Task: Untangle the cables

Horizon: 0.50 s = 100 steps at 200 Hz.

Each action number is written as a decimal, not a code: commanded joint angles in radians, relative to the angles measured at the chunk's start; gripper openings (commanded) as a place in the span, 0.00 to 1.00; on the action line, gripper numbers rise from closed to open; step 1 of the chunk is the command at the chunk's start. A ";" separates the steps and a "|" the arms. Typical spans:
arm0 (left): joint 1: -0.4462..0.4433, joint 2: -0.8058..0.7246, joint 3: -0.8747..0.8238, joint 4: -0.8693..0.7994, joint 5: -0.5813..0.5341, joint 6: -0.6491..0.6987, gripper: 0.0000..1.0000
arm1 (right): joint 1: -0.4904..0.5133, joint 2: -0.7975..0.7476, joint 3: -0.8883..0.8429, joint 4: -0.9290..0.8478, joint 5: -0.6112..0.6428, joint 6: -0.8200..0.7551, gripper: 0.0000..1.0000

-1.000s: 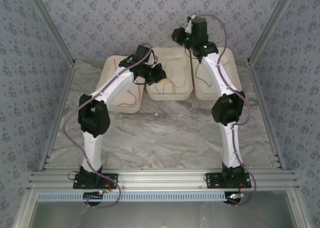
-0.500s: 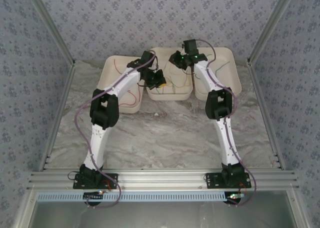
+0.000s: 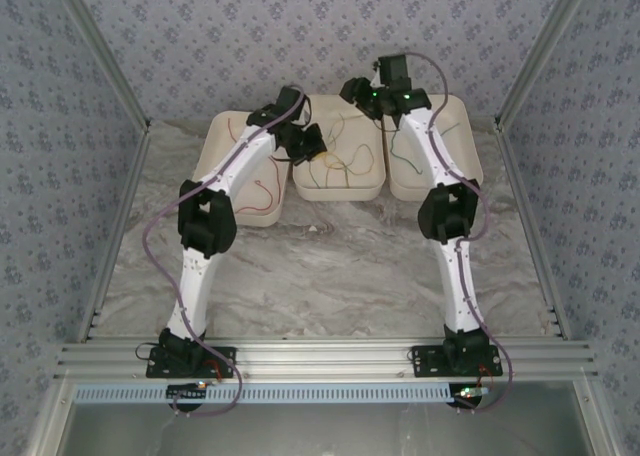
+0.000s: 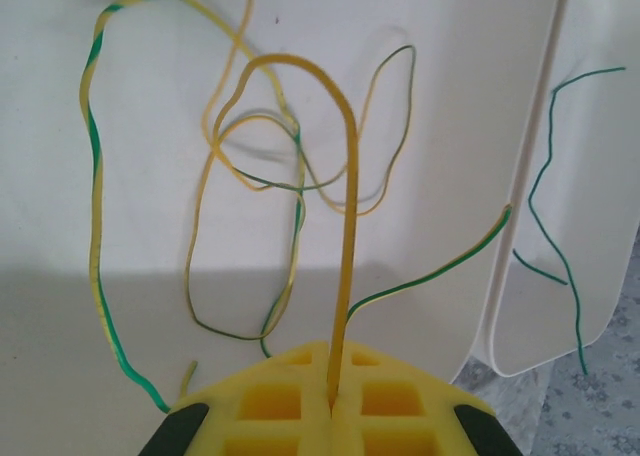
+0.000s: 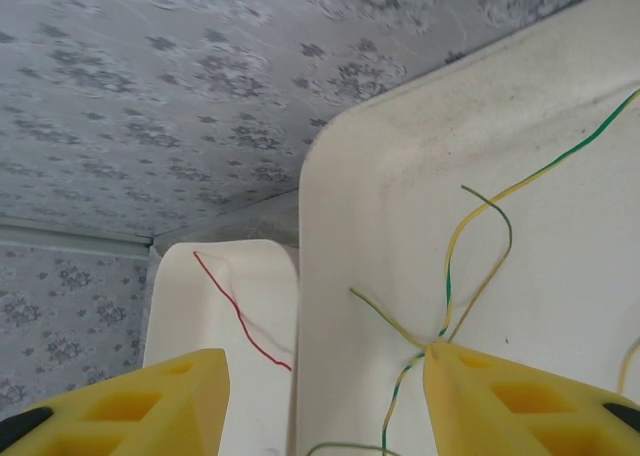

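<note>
Right gripper [image 5: 325,386] has drawn back to the middle tray's [image 3: 340,193] far rim, jaws parted, holding nothing, though a yellow-green strand [image 5: 447,276] seems to brush one pad [image 5: 500,396]. Left gripper [image 4: 332,401], over that tray, is clamped on a yellow cable [image 4: 345,226]. The other cables [image 4: 250,176] lie tangled inside.

Thin yellow and yellow-green cables [image 4: 298,191] lie tangled in loose loops in the middle tray [image 3: 340,194]. A red cable [image 5: 238,311] curls in the left tray [image 3: 215,161], and a green cable [image 4: 550,241] lies in the right tray [image 3: 470,171].

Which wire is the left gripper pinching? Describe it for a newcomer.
On the table, take the middle tray of the three white ones. A plain yellow wire arches up from the shut left gripper; its neighbours are green-striped.
</note>
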 commanded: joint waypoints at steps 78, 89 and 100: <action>-0.004 0.104 0.311 -0.168 -0.093 0.025 0.77 | -0.011 -0.729 -0.733 0.091 0.178 -0.138 0.58; -0.001 0.055 0.280 -0.178 -0.130 0.035 0.78 | -0.011 -0.809 -0.829 0.087 0.216 -0.136 0.59; 0.005 -0.018 0.205 -0.156 -0.162 0.041 0.78 | -0.012 -0.896 -0.927 0.086 0.268 -0.133 0.62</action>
